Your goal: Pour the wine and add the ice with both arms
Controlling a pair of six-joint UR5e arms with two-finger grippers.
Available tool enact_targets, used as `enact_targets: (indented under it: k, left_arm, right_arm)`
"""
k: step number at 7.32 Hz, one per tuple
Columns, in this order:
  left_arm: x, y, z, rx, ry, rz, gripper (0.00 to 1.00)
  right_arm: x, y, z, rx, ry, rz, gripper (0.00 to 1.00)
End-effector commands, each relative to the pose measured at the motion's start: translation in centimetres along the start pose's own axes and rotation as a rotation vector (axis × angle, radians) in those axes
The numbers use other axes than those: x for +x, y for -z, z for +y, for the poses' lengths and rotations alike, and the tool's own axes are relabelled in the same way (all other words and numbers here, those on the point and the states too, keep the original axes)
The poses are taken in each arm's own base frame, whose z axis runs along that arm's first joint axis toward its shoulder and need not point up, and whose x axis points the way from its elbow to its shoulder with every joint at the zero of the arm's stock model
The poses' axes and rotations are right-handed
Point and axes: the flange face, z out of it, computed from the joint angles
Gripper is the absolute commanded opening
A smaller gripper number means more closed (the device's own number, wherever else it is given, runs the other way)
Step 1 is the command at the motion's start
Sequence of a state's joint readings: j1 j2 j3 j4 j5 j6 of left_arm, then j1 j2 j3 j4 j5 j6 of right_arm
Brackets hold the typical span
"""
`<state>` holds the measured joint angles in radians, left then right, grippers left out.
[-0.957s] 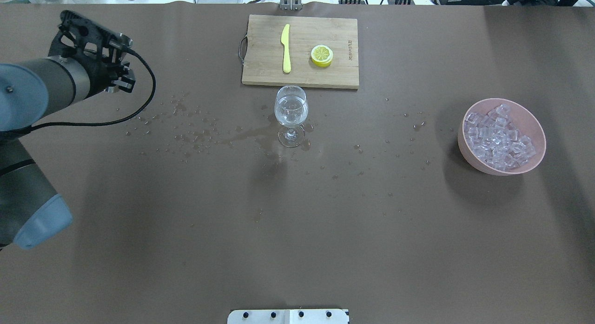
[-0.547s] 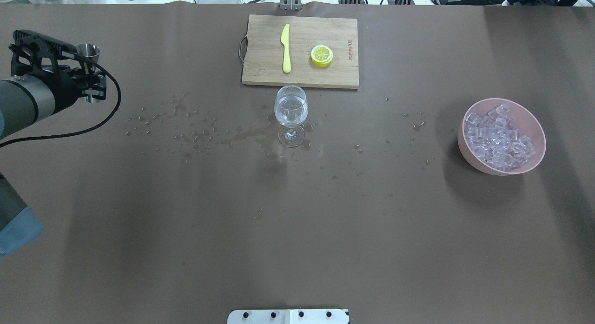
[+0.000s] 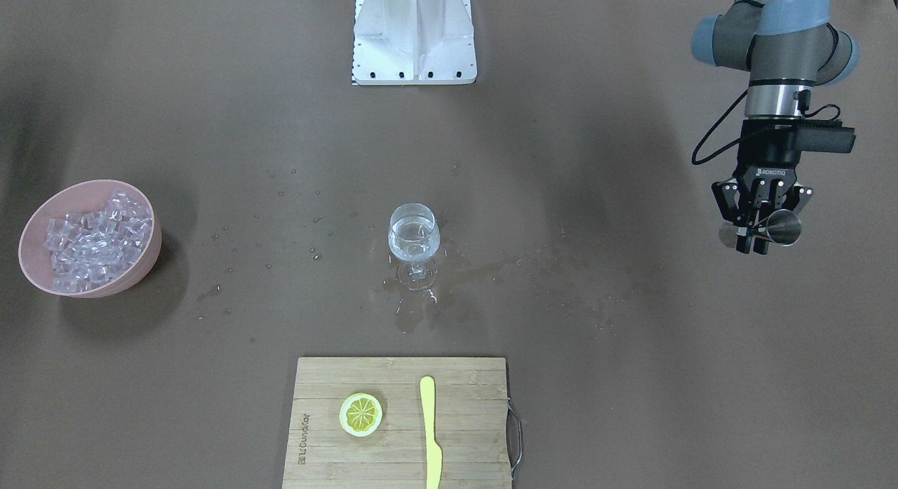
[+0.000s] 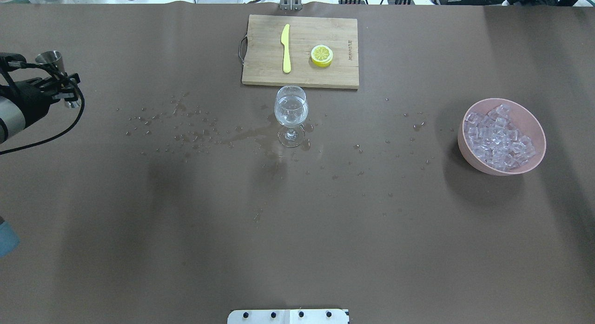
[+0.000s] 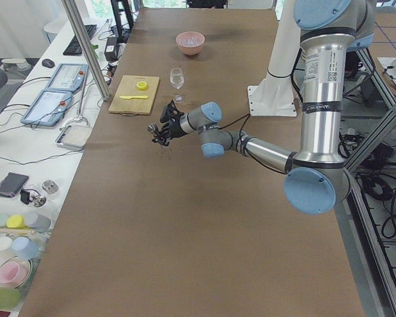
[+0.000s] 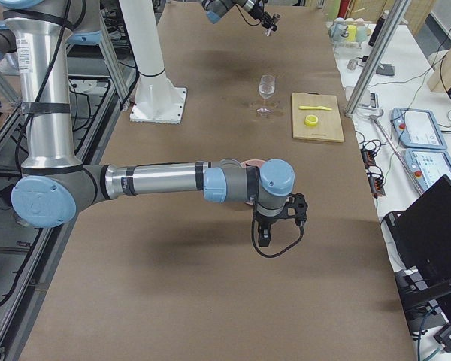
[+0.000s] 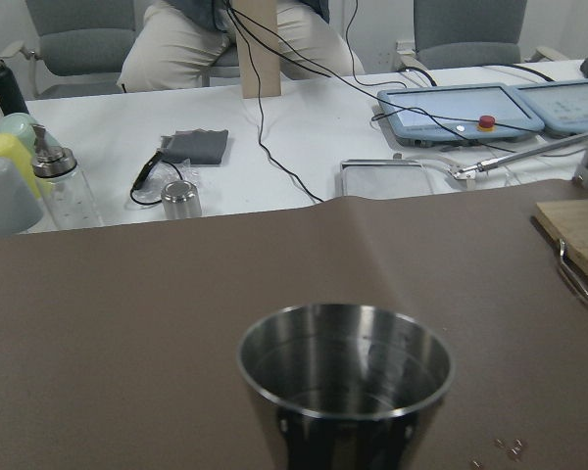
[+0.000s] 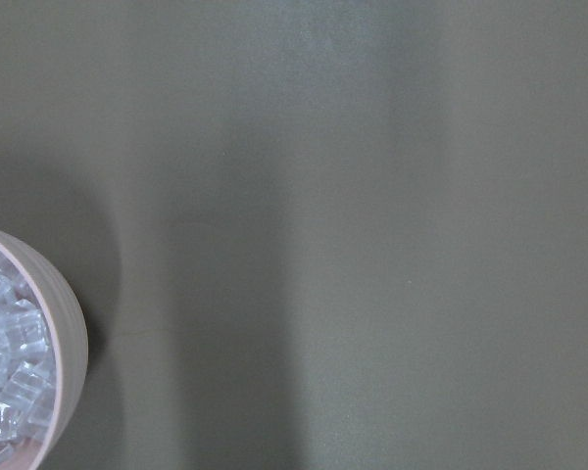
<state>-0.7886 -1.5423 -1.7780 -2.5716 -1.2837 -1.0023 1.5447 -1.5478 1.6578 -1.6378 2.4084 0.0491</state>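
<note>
Right gripper hovers beside the pink bowl of ice; it is empty, though I cannot tell whether it is open. Wine sits in the central glass, bowl at its 3 o'clock. At 10 o'clock, left gripper clamps 1 steel cup.

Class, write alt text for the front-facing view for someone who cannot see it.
A wine glass of clear liquid stands mid-table among splashes. At the view's right, the left gripper holds a metal cup; at its left sits a pink bowl of ice.
</note>
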Motion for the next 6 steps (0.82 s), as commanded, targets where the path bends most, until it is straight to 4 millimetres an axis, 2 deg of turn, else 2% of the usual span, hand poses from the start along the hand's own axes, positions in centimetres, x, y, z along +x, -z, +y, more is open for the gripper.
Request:
enact_targets:
  k: [1, 3, 6]
  left_arm:
    - [-1.0, -0.3, 0.0, 0.082, 0.152, -0.042, 0.00]
    - [-1.2, -1.3, 1.2, 0.144, 0.225, -0.080, 0.00]
    - [0.4, -1.8, 5.4, 0.237, 0.243, -0.120, 0.00]
  right_arm:
    - [-0.1, 0.1, 0.0, 0.002, 0.001, -0.002, 1.00]
    - [0.0, 0.0, 0.0, 0.000, -0.002, -0.002, 1.00]
    - [0.0, -0.1, 0.0, -0.002, -0.002, -0.001, 1.00]
